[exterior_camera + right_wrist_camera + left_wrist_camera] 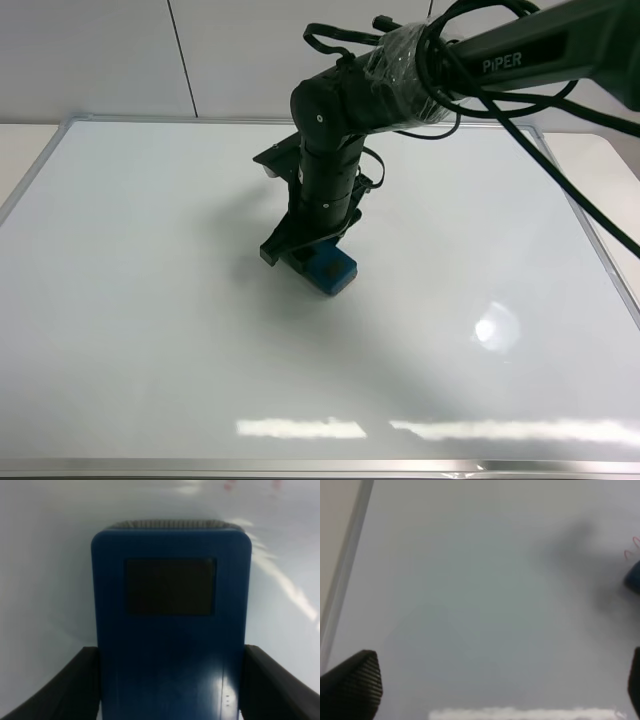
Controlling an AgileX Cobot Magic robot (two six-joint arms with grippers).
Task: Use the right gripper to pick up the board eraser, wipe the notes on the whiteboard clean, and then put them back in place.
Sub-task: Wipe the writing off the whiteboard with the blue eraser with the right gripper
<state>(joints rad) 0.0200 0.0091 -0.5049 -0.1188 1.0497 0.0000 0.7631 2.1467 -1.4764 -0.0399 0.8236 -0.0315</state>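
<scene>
The whiteboard (150, 330) fills the high view. My right gripper (305, 252) points down at the board's middle and is shut on the teal-blue board eraser (333, 270), which rests on the board. In the right wrist view the eraser (170, 605) sits between my two black fingers (75, 680), with faint red notes (230, 486) just beyond it. In the left wrist view a bit of the red notes (632, 552) shows beside the eraser's edge (634, 577). In the high view the arm hides the notes. My left gripper (492, 690) is open and empty above the board.
The board's silver frame (600, 250) runs along the right, and also shows in the left wrist view (345, 570). A pale table surface (20, 150) lies beyond the frame. The black arm with cables (480, 60) reaches in from the upper right.
</scene>
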